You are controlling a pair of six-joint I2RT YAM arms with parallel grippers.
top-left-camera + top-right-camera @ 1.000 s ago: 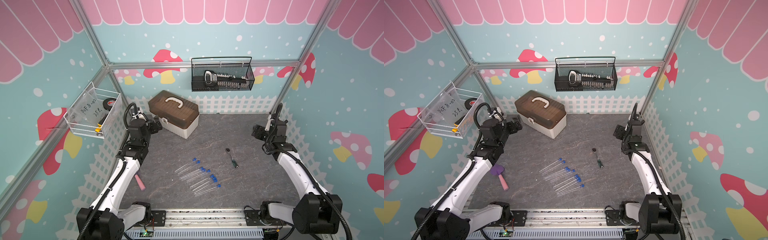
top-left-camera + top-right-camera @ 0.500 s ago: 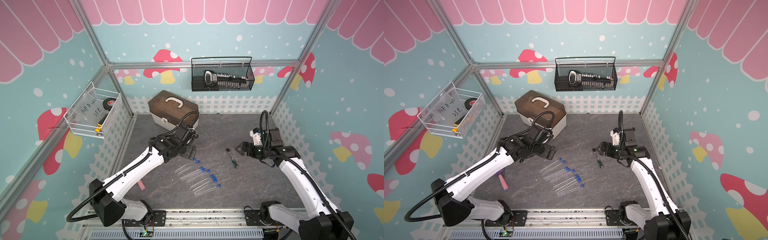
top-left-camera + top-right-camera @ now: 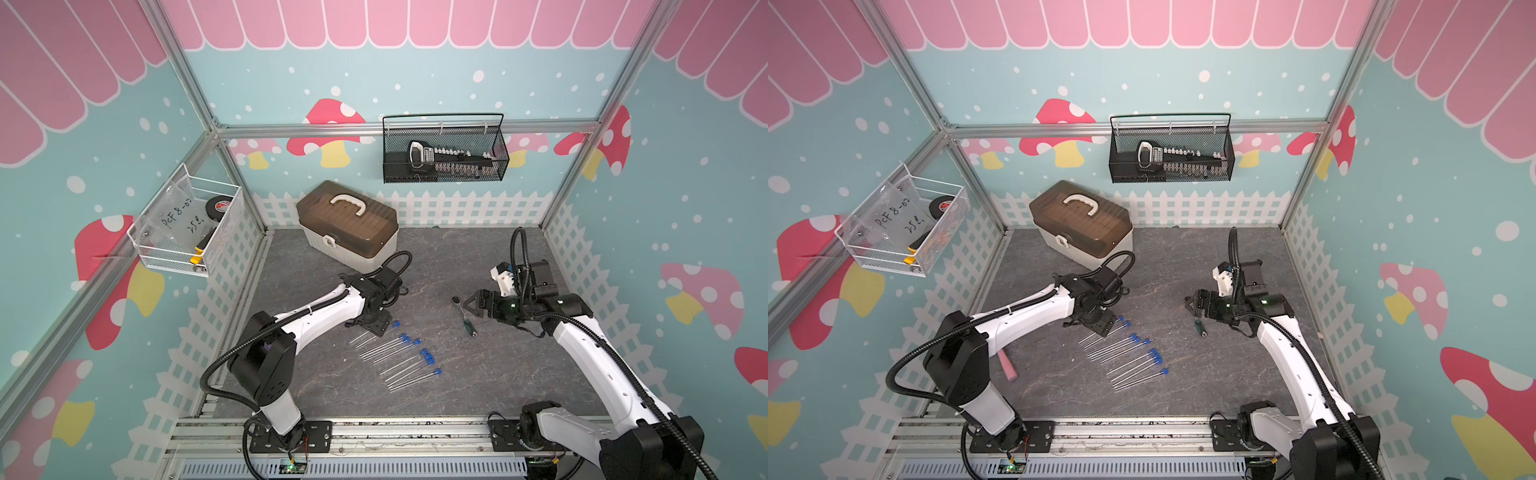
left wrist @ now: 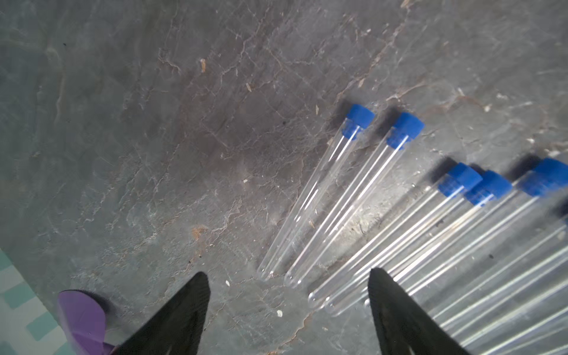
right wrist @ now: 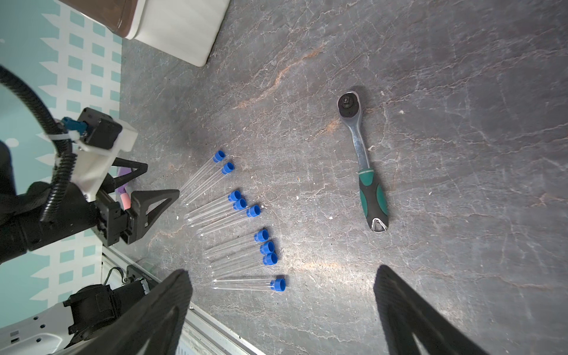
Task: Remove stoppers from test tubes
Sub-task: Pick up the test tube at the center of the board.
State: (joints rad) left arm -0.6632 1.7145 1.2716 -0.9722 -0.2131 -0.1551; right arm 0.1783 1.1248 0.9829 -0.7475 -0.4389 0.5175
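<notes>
Several clear test tubes (image 3: 380, 346) lie side by side on the grey mat, each with a blue stopper (image 3: 436, 371) on its right-hand end. My left gripper (image 3: 380, 326) is open, low over the rounded ends of the farthest tubes. In the left wrist view the left gripper (image 4: 289, 275) has a wide gap. The test tubes' (image 4: 307, 203) closed ends lie just ahead of it, and nothing is gripped. My right gripper (image 3: 466, 305) is open above the wrench's head, to the right of the tubes. In the right wrist view the right gripper (image 5: 282, 272) holds nothing.
A ratchet wrench (image 5: 365, 172) with a green-black handle lies right of the tubes. A brown-lidded toolbox (image 3: 347, 226) stands at the back, and a purple tool with a pink handle (image 3: 1008, 365) lies near the left wall. Wire baskets (image 3: 444, 153) hang on the walls.
My left arm has swung in from the left wall and come down at the tubes' closed ends, its jaws narrowing a little. My right arm has reached in over the wrench and opened wide.
</notes>
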